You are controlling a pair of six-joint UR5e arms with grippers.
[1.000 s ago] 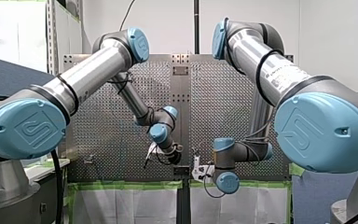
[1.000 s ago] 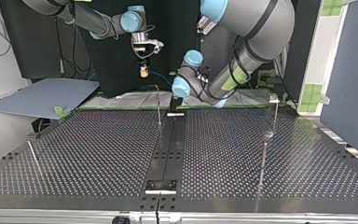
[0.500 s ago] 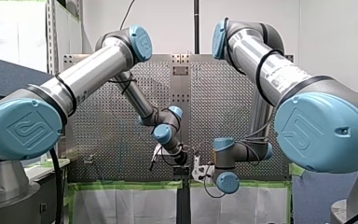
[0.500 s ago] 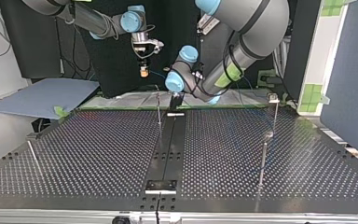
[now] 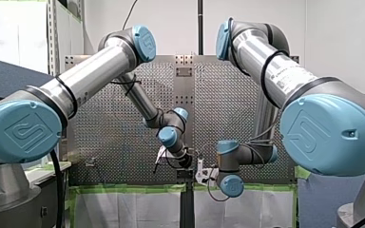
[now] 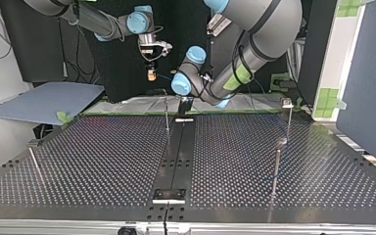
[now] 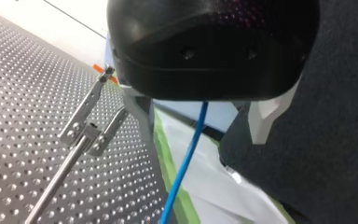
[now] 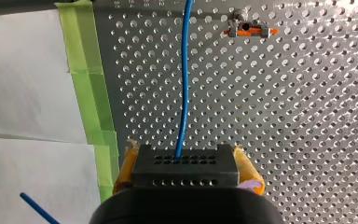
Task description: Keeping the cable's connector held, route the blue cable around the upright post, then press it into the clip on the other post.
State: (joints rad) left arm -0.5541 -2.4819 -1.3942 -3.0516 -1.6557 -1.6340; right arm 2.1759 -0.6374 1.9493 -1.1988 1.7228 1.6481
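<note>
- The blue cable (image 8: 182, 84) leaves the black connector (image 8: 191, 175) and runs straight ahead over the perforated table (image 8: 270, 107).
- My right gripper (image 8: 186, 161) pinches this connector between its yellow pads (image 8: 127, 165). In the top view it is held up in the air at the table's far edge, a little left of the middle.
- In the top view the cable slopes down to the right, toward my left gripper (image 6: 184, 105), which hangs low at the far edge.
- In the left wrist view the cable comes out from under this gripper. Whether it is open or closed, I cannot tell.
- Just beside the cable stands a thin post (image 7: 56, 179) with a metal clip (image 7: 93, 128).
- Green tape (image 8: 91, 84) borders the table.
</note>
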